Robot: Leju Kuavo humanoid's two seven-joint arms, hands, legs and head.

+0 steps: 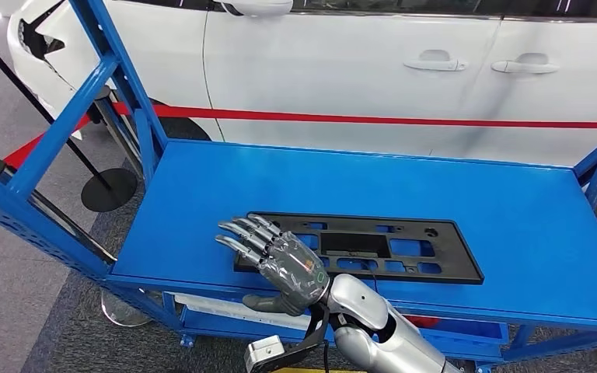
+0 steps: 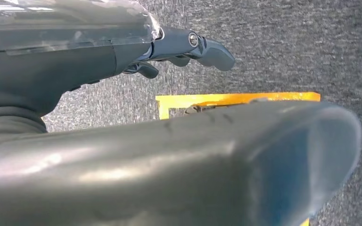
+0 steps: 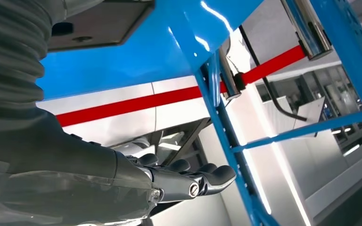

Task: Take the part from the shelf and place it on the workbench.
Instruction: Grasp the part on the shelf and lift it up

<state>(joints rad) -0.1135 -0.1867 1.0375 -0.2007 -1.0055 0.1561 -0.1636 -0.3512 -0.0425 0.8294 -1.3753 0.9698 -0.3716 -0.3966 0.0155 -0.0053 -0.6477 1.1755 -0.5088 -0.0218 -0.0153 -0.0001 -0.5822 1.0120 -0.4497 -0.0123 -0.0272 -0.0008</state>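
Part (image 1: 373,247) under right hand's (image 1: 280,260) fingers

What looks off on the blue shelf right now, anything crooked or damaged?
Nothing stands out. The black part lies flat on the blue shelf, whole as far as visible. The right hand hovers over its left end, fingers extended, holding nothing.

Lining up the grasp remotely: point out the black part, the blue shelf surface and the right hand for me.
black part (image 1: 435,263): head view, on its right frame section.
blue shelf surface (image 1: 342,183): head view, bare area behind the part.
right hand (image 1: 284,260): head view, back of the hand, over the part's left end.
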